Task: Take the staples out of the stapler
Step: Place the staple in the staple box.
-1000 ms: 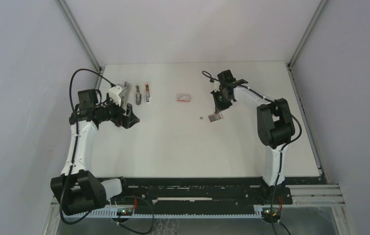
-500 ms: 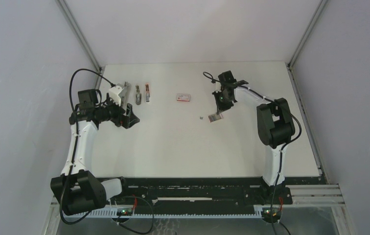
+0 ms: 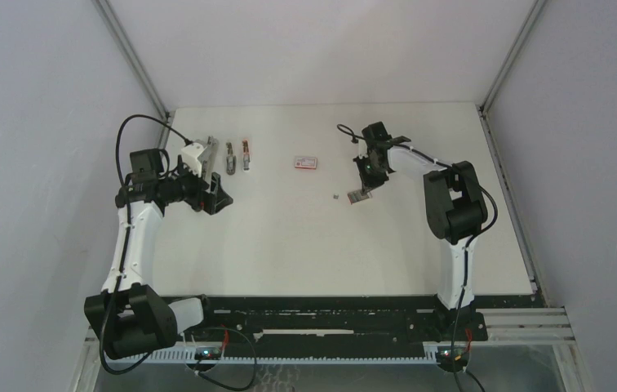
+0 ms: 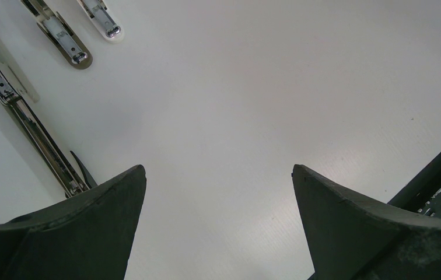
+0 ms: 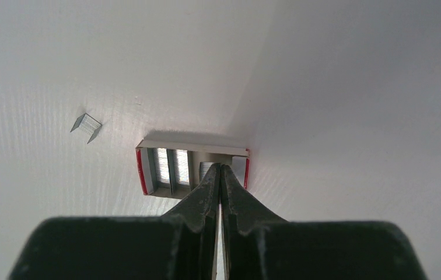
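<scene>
Tightly closed, right fingers [image 5: 203, 201] hang over staples [image 5: 162, 166] in a tray [image 5: 192, 147].

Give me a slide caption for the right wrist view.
The right claw, shut, points at an open red-edged box of staple strips; a loose staple piece lies apart on the white table.
</scene>
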Action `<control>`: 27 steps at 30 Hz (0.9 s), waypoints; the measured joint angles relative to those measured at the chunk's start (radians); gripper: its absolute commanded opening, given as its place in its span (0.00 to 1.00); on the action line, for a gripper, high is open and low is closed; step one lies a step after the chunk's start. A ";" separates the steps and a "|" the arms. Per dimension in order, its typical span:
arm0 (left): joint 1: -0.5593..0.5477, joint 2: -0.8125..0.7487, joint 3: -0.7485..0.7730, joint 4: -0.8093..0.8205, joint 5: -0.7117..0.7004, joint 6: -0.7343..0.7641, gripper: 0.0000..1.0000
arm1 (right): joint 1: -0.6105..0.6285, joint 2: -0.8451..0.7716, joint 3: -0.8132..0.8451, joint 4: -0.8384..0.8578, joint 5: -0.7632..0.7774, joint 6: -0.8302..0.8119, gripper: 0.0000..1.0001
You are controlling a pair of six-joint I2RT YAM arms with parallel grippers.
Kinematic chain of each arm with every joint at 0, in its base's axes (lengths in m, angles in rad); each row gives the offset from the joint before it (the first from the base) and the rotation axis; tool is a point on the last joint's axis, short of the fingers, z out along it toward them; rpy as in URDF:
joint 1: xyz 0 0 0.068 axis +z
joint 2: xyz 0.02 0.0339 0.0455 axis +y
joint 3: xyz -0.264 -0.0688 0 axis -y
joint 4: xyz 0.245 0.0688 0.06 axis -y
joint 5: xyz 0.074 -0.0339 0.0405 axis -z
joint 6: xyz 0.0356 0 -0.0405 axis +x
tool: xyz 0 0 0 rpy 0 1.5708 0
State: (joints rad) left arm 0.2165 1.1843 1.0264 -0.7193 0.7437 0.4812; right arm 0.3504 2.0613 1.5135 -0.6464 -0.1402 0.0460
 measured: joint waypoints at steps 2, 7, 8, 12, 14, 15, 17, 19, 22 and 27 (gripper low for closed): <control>0.000 0.000 0.000 0.000 0.000 0.000 1.00 | 0.002 0.005 0.000 0.000 0.000 0.000 0.00; 0.000 0.000 0.000 0.000 0.000 0.000 1.00 | 0.007 0.015 0.000 0.000 0.000 0.000 0.00; 0.000 0.000 0.000 0.000 0.000 0.000 1.00 | 0.008 0.016 0.000 0.000 0.000 0.000 0.00; 0.000 0.000 0.000 0.000 0.000 0.000 1.00 | 0.010 0.018 0.001 0.000 0.001 0.001 0.00; 0.000 0.000 0.000 0.000 0.000 0.000 1.00 | 0.011 0.018 0.003 0.000 0.002 0.003 0.00; 0.000 0.000 0.000 0.000 0.000 0.000 1.00 | 0.011 0.018 0.006 0.000 0.003 0.003 0.00; 0.000 0.000 0.000 0.000 0.000 0.000 1.00 | 0.012 0.019 0.011 -0.001 0.006 0.003 0.00; 0.000 0.000 0.000 0.000 0.000 0.000 1.00 | 0.012 0.019 0.016 0.000 0.009 0.003 0.00; 0.000 0.000 0.000 0.000 0.000 0.000 1.00 | 0.013 0.019 0.017 0.001 0.013 0.004 0.00; 0.000 0.000 0.000 0.000 0.000 0.000 1.00 | 0.017 0.024 0.019 0.001 0.027 0.004 0.00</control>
State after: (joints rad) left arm 0.2165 1.1843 1.0264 -0.7193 0.7437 0.4808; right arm 0.3676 2.0857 1.5330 -0.6453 -0.1135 0.0498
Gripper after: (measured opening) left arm 0.996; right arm 0.002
